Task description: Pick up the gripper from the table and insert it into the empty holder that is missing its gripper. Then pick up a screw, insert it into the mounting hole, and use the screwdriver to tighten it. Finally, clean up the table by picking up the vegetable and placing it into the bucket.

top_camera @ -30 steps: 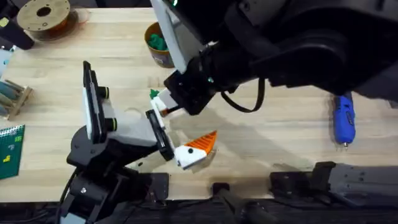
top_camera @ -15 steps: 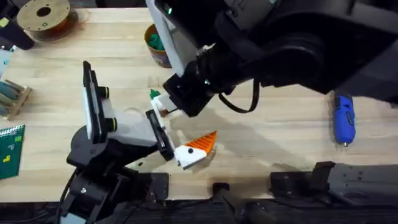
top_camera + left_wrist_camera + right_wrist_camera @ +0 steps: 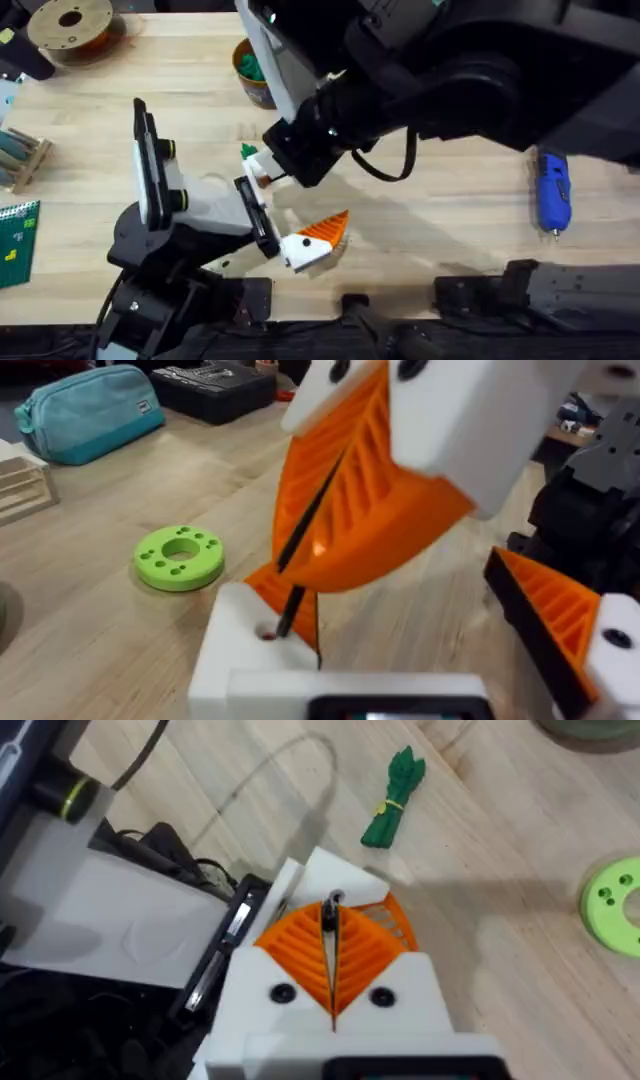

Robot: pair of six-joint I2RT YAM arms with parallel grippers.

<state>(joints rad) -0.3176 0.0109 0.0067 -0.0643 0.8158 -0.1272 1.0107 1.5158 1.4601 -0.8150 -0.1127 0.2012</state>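
Observation:
My right gripper (image 3: 330, 935) reaches across the table, shut on a thin black screw (image 3: 305, 545). The screw's tip stands at the mounting hole (image 3: 266, 632) in the white holder (image 3: 240, 660) on the left arm. The orange gripper piece (image 3: 392, 916) sits in that holder, right behind the screw. My left gripper (image 3: 290, 205) is open, its other orange-tipped finger (image 3: 548, 612) well apart. The green vegetable (image 3: 393, 798) lies on the wood just beyond the holder. At the table's right side lies the blue screwdriver (image 3: 552, 192). The bucket (image 3: 258, 92) stands at the back with something green inside.
A bright green ring (image 3: 180, 558) lies flat on the table near the holder. A filament spool (image 3: 70, 25) sits at the back left, with a wooden rack (image 3: 20, 155) and a green board (image 3: 15, 240) along the left edge. A teal pouch (image 3: 85, 410) lies farther off.
The right arm shifted slightly to the left a second ago and has held still since. The left arm has not moved.

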